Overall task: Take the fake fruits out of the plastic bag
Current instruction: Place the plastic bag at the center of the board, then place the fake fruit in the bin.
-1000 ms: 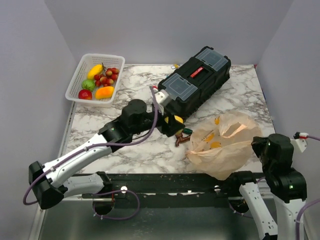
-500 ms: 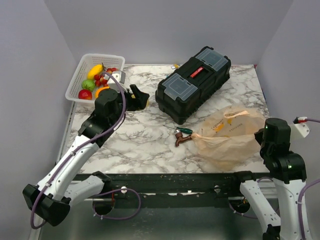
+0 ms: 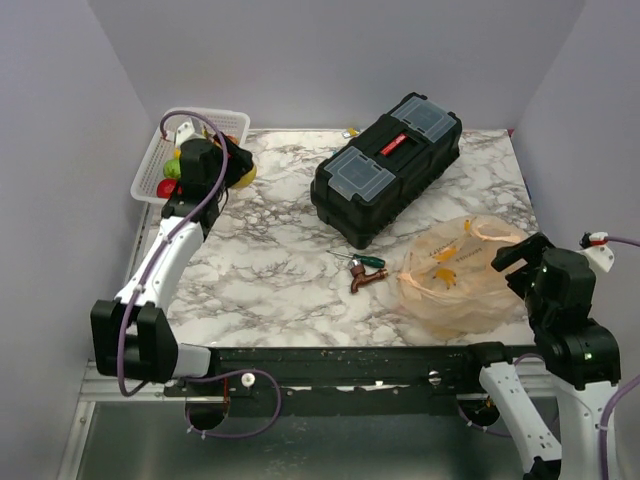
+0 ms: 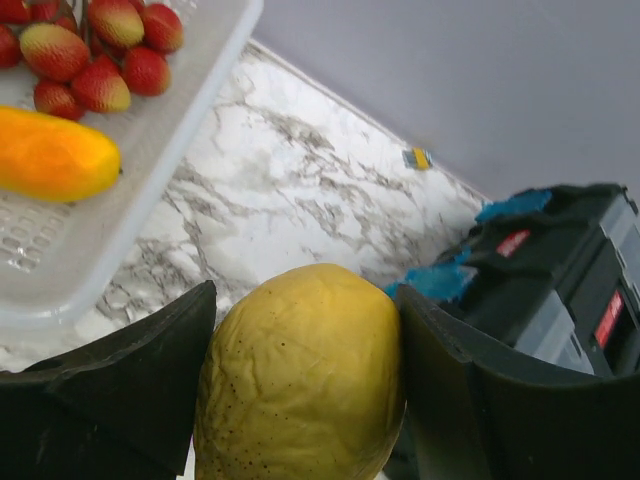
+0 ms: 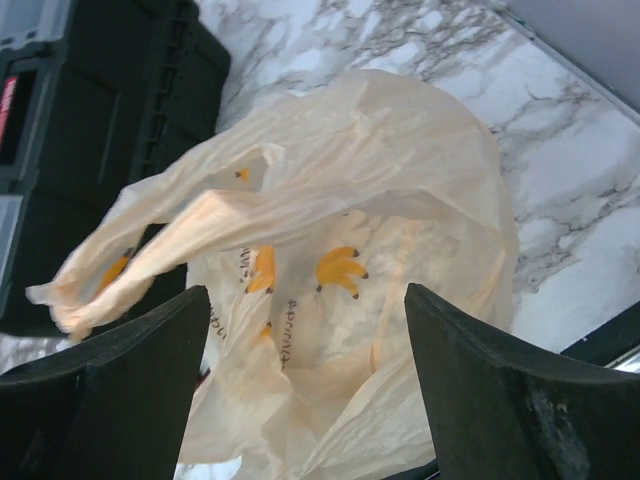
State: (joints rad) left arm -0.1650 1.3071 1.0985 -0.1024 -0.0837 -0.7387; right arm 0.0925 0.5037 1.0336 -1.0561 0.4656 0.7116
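since the earlier frames the yellow fruit (image 4: 300, 375) has been carried from beside the black toolbox (image 3: 388, 165) to the far left corner. it is now held just beside the white basket (image 4: 150, 130), and is not yet over it, as far as can be told. it is clamped between the two fingers of the left tool (image 3: 235, 170), which are closed to the fruit's width and touch it on both sides. a red berry cluster (image 4: 95, 50) and an orange oval fruit (image 4: 55, 155) are already lying in the basket. the plastic bag (image 5: 350, 270) lies slack on the worktop (image 3: 280, 270) near the right front edge. only printed yellow marks can be made out through it, so the task is judged nearly done. this fruit is left to be dropped, and whether more remain inside cannot be told. the right tool (image 5: 300, 300) is spread wide above the bag, and nothing is held in it.
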